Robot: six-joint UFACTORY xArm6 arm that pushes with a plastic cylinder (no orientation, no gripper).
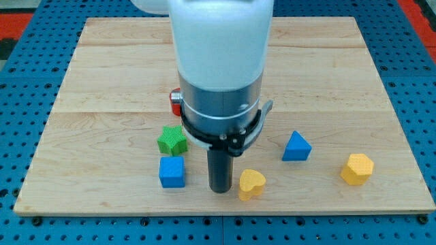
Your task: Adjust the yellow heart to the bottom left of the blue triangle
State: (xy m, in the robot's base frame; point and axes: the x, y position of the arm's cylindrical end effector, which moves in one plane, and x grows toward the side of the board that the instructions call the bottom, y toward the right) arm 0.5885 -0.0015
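Six blocks are visible on the wooden board [102, 68]. My tip [219, 190], a bare rod grasping nothing, stands just left of the yellow heart [251, 184], near-left of the blue triangle [296, 146]. Blue cube [172, 171] and green star [172, 140] sit left; a yellow hexagon [357, 169] right; a red block [175, 102] shows partly behind the arm.

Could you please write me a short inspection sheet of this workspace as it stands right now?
Surface: wooden board lying on a blue perforated base.
Job's things: yellow heart near the view's bottom; blue triangle up and to its right, apart from it.
Clutter: green block, blue cube, yellow hexagon, red block mostly hidden behind the arm.
Grippers: none; my tip sits just left of the yellow heart, contact unclear.
Cables: nothing seen.
Surroundings: red edge at the view's top right.
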